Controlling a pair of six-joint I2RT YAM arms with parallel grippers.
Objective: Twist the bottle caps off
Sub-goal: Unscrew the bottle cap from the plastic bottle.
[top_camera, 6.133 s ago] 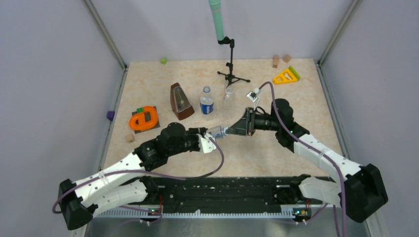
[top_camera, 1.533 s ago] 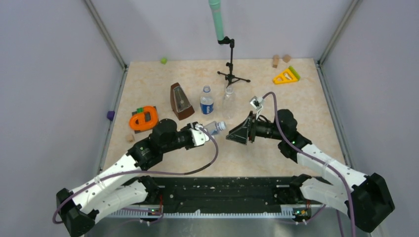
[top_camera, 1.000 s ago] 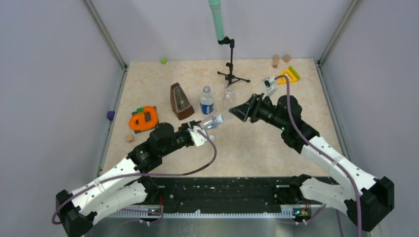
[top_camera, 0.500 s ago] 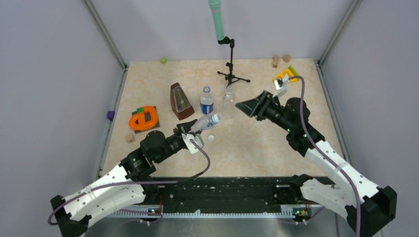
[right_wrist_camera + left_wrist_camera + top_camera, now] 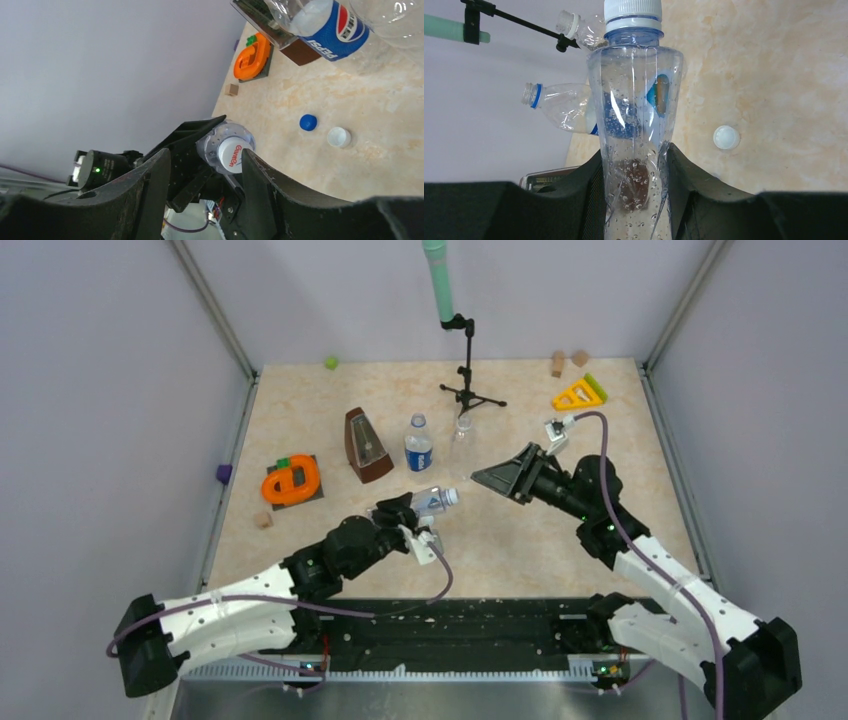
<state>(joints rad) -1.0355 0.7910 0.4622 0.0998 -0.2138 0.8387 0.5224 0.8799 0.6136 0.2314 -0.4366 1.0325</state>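
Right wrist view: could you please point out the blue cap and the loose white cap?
blue cap (image 5: pixel 308 122), right wrist view, its top.
loose white cap (image 5: pixel 339 137), right wrist view, its middle.

Probably lab: walled test table, mic stand.

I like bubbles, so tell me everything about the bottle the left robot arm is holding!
The bottle is clear, bluish plastic, pinched at the waist, with droplets inside. Its white cap is on, above a blue ring. The left gripper's black fingers squeeze its lower body; the cap points toward the right gripper.
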